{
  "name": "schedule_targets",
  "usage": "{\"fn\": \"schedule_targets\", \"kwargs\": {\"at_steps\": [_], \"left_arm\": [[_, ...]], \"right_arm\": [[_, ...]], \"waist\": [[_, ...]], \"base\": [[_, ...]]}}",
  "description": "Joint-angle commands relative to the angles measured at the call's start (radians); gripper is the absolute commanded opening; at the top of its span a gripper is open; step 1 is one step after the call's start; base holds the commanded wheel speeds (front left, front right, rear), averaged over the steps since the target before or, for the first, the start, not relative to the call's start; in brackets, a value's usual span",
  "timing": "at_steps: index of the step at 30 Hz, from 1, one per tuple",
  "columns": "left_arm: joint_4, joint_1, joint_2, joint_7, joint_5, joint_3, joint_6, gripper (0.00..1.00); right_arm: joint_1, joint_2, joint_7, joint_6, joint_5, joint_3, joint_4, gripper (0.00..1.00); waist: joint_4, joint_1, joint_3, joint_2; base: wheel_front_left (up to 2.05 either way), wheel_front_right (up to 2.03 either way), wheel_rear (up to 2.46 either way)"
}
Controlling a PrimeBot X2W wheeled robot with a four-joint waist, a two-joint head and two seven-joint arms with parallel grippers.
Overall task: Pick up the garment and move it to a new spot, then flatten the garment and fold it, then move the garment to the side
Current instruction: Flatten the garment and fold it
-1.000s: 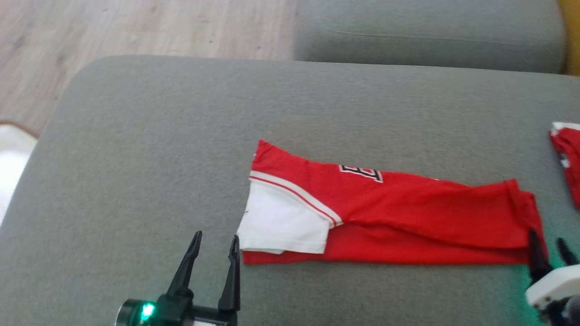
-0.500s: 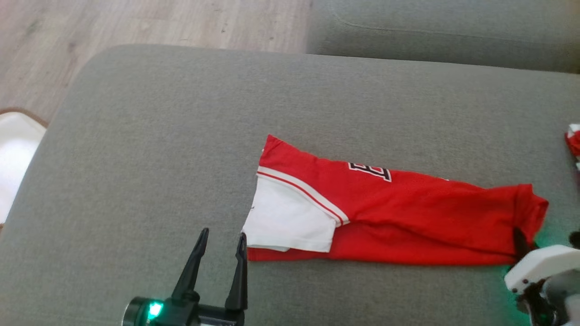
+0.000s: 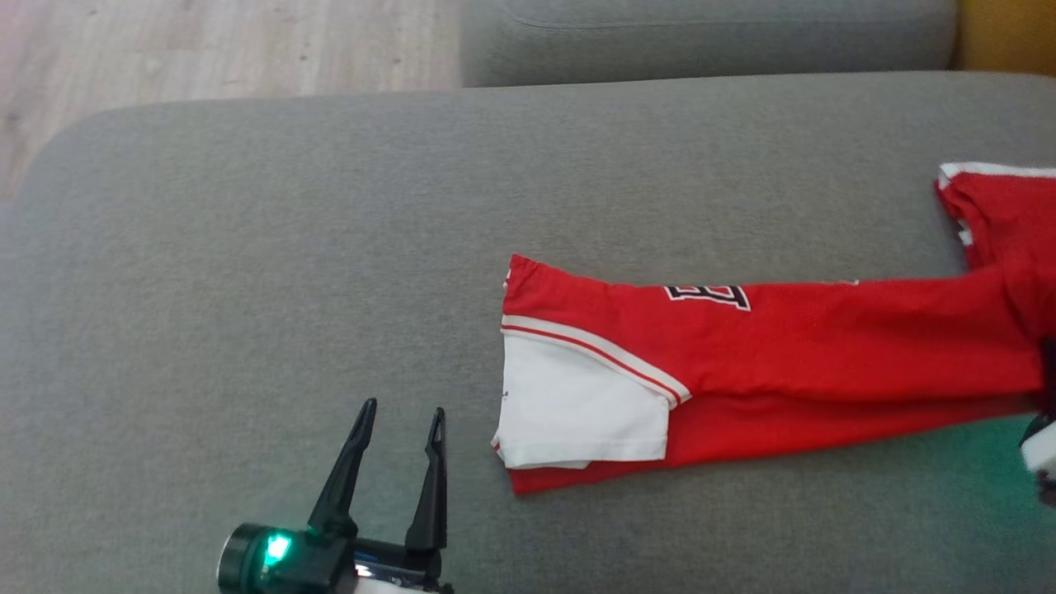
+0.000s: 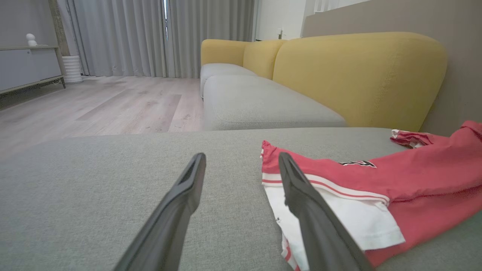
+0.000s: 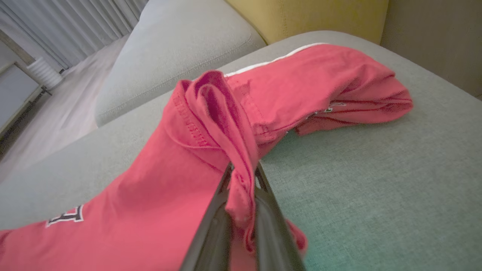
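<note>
A red garment (image 3: 784, 346) with a white sleeve and a black-and-white letter lies folded lengthwise on the grey cushion (image 3: 247, 247). It also appears in the left wrist view (image 4: 414, 180). In the right wrist view my right gripper (image 5: 243, 167) is shut on the bunched hem of the garment (image 5: 150, 180), raised off the cushion. Its white housing (image 3: 1041, 445) shows at the head view's right edge. My left gripper (image 3: 403, 408) stands open on the cushion just left of the white sleeve (image 3: 577, 404), with nothing between its fingers (image 4: 188, 180).
A second red piece with white trim (image 3: 998, 206) lies at the cushion's right end, touching the held cloth (image 5: 339, 86). Another grey seat (image 3: 701, 37) and yellow backrests (image 4: 357, 75) lie beyond. Wooden floor (image 3: 206, 49) runs past the far-left edge.
My right gripper has shut on the garment's right end and lifted it, stretching the cloth to the right. The head camera has shifted. The left gripper has stayed open but moved a little.
</note>
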Motion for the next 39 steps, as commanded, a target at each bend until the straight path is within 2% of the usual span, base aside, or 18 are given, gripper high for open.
{"fn": "schedule_targets", "kwargs": {"at_steps": [1, 5, 8, 12, 13, 15, 20, 29, 31, 35, 39], "left_arm": [[-0.026, -0.024, -0.009, -0.009, 0.010, 0.041, -0.006, 1.00], [-0.019, -0.024, -0.020, -0.009, 0.023, 0.055, -0.025, 1.00], [-0.013, -0.024, -0.027, -0.010, 0.031, 0.063, -0.036, 1.00], [-0.003, -0.018, -0.035, -0.010, 0.036, 0.070, -0.051, 1.00], [0.000, -0.019, -0.039, -0.010, 0.040, 0.071, -0.058, 1.00], [0.003, -0.020, -0.042, -0.010, 0.044, 0.072, -0.063, 1.00], [0.011, -0.022, -0.048, -0.010, 0.050, 0.069, -0.079, 1.00], [0.026, -0.023, -0.054, -0.010, 0.049, 0.067, -0.091, 1.00], [0.027, -0.020, -0.055, -0.010, 0.048, 0.070, -0.090, 1.00], [0.027, -0.009, -0.056, -0.010, 0.045, 0.079, -0.086, 1.00], [0.026, 0.000, -0.057, -0.010, 0.042, 0.093, -0.077, 1.00]], "right_arm": [[-0.002, -0.034, 0.008, -0.001, 0.019, 0.005, -0.054, 0.00], [0.024, -0.013, 0.067, -0.001, 0.105, -0.020, -0.173, 0.00], [0.045, 0.047, 0.122, -0.001, 0.203, -0.013, -0.289, 0.00], [0.074, 0.130, 0.196, -0.001, 0.288, 0.059, -0.439, 0.00], [0.079, 0.184, 0.221, -0.001, 0.316, 0.107, -0.489, 0.00], [0.076, 0.229, 0.234, -0.001, 0.329, 0.161, -0.519, 0.00], [0.041, 0.285, 0.221, -0.001, 0.347, 0.315, -0.499, 0.00], [-0.030, 0.292, 0.086, -0.001, 0.414, 0.569, -0.327, 0.00], [-0.039, 0.292, 0.064, -0.001, 0.414, 0.597, -0.290, 1.00], [-0.053, 0.292, -0.005, -0.001, 0.413, 0.618, -0.288, 1.00], [-0.050, 0.271, -0.110, -0.001, 0.323, 0.584, -0.347, 1.00]], "waist": [[-0.017, -0.0001, 0.007, -0.0001], [-0.026, -0.0001, 0.006, -0.0001], [-0.022, -0.0001, 0.001, -0.0001], [-0.005, -0.0001, -0.012, -0.0001], [0.009, -0.0001, -0.014, -0.0001], [0.028, -0.0001, -0.016, -0.0001], [0.089, -0.0001, -0.011, -0.0001], [0.190, -0.0001, -0.009, -0.0001], [0.197, -0.0001, -0.011, -0.0001], [0.192, -0.0001, -0.021, -0.0001], [0.159, -0.0001, -0.038, -0.0001]], "base": [[0.00, 0.00, 0.00], [0.00, 0.00, 0.00], [0.00, 0.00, 0.00], [0.00, 0.00, 0.00], [0.00, 0.00, 0.00], [0.00, 0.00, 0.00], [0.00, 0.00, 0.00], [0.00, 0.00, 0.00], [0.00, 0.00, 0.00], [0.00, 0.00, 0.00], [0.00, 0.00, 0.00]]}}
